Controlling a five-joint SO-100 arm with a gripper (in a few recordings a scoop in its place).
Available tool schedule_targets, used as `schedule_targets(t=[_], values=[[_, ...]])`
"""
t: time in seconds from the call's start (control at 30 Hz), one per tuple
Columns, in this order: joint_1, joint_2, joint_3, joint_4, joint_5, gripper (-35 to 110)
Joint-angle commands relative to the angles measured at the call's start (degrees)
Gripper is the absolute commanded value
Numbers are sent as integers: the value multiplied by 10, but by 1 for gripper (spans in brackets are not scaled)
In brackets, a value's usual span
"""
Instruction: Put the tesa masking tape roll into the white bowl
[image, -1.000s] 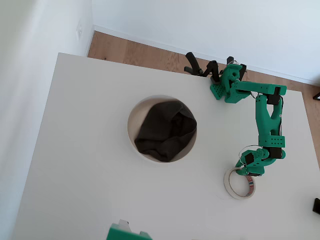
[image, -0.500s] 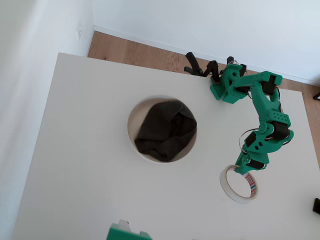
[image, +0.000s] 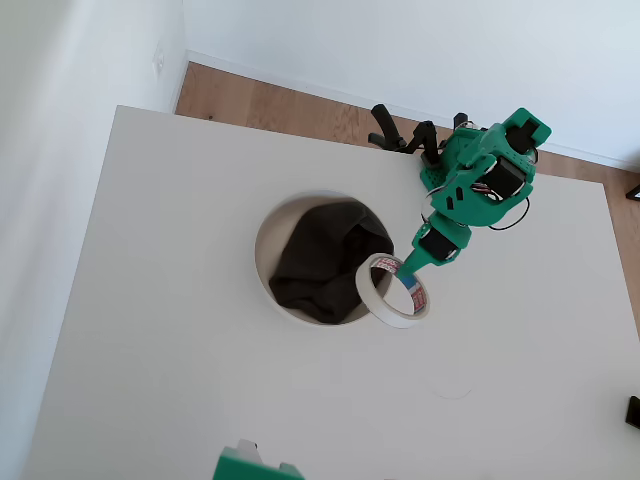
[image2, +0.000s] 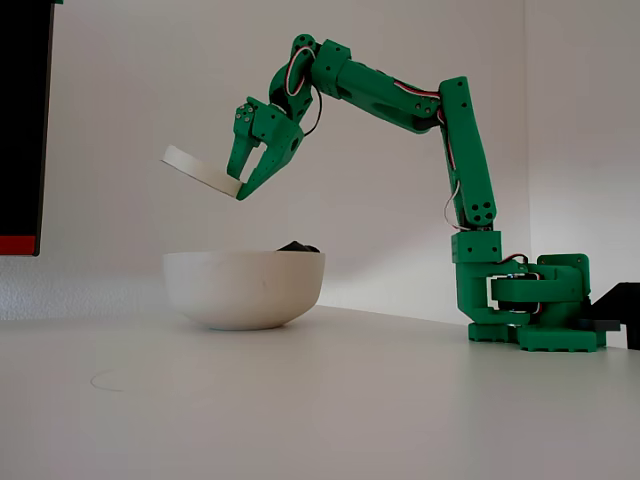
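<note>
In the overhead view, the tape roll (image: 391, 290) has moved a long way in one second. It was lying on the table at the right, with the green pincer (image: 409, 270) already closed on it. Now the roll is off that spot and sits over the right rim of the white bowl (image: 266, 273), partly over the dark cloth (image: 328, 260) inside. The arm has folded back toward its base and swung to the bowl, so the lift is done and the carry looks almost done. The pincer pinches the roll at its far side, next to the red and blue label. In the fixed view, the pincer (image2: 240, 187) is closed on one edge of the roll (image2: 200, 170), and the roll sticks out from it to the left, tilted. It hangs well above the bowl (image2: 243, 288), not touching it, so it seems nearly ready to be lowered or dropped in.
</note>
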Motion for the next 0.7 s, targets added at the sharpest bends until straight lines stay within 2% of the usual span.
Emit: schedule_targets(t=[0.0, 0.23, 0.67], values=[[86, 24, -47, -3, -10, -8], [166, -74, -44, -20, -32, -8], [179, -199, -46, -100, -32, -8]])
